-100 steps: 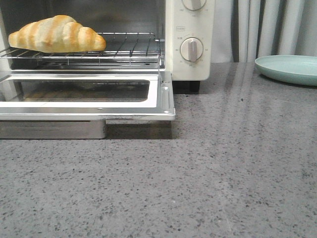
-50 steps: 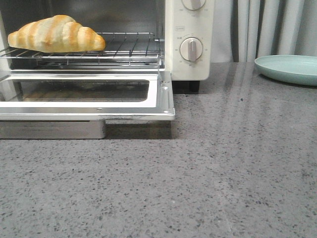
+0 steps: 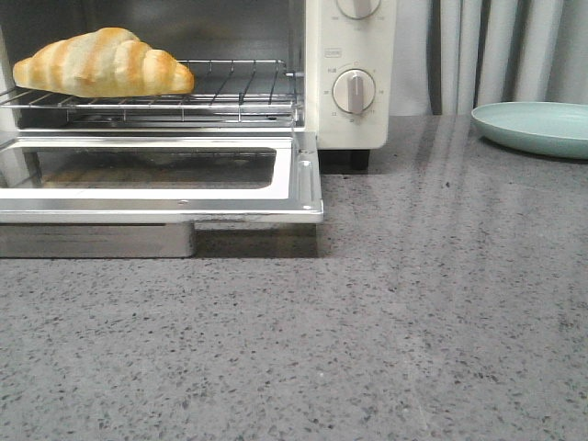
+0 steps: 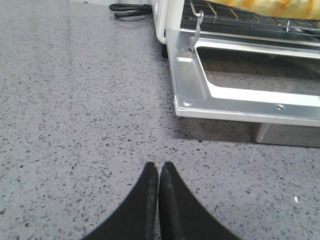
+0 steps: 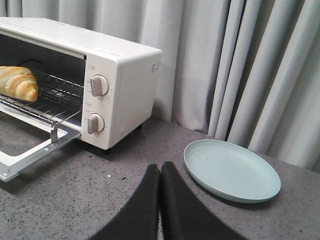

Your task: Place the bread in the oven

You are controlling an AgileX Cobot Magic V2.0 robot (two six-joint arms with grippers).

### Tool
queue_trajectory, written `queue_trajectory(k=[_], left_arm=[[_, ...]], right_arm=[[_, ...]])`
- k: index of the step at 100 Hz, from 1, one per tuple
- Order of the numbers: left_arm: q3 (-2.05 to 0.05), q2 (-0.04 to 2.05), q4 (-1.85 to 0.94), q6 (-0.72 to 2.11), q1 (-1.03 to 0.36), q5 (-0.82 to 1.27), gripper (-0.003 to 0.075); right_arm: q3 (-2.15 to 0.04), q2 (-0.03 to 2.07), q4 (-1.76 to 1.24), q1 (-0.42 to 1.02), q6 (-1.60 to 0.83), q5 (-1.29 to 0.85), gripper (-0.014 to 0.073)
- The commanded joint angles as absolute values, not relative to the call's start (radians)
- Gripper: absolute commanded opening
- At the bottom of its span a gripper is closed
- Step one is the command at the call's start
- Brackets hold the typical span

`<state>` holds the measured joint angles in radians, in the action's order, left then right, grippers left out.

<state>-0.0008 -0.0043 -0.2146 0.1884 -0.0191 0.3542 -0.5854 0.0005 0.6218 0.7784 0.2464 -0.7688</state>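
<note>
The bread (image 3: 103, 62), a golden-orange striped croissant, lies on the wire rack (image 3: 230, 92) inside the white oven (image 3: 354, 119). The oven door (image 3: 303, 179) hangs open and flat. The bread also shows in the right wrist view (image 5: 19, 82) and, cut off at the frame edge, in the left wrist view (image 4: 270, 6). My left gripper (image 4: 159, 167) is shut and empty over the grey counter, in front of the door's corner. My right gripper (image 5: 160, 167) is shut and empty, over the counter beside the plate. Neither gripper shows in the front view.
A pale green plate (image 3: 537, 127) sits at the back right, also in the right wrist view (image 5: 231, 170). Grey curtains (image 5: 240, 65) hang behind. A black cable (image 4: 131, 9) lies beside the oven. A metal crumb tray (image 3: 96, 239) sits under the open door.
The front view has shifted very slightly; the bread, oven and plate keep their places.
</note>
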Motion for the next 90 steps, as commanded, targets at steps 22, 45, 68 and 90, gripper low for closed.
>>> queue_trajectory(k=[22,45,68,90], left_arm=[[0.023,-0.034,-0.225,0.179,-0.018,0.313,-0.0021],[0.023,-0.034,-0.225,0.179,-0.018,0.313,-0.0021],[0.023,-0.034,-0.225,0.179,-0.018,0.313,-0.0021],[0.023,-0.034,-0.225,0.179,-0.018,0.311,-0.0021]], right_arm=[[-0.604,0.017,0.649,0.770,0.246,-0.706,-0.0048],[-0.589,0.017,0.696,0.770,0.246,-0.802,-0.0048],[-0.506,0.017,0.632,0.650,0.246,-0.787,-0.0048],[-0.342,0.017,0.377,0.395,0.243,-0.533,-0.0048]])
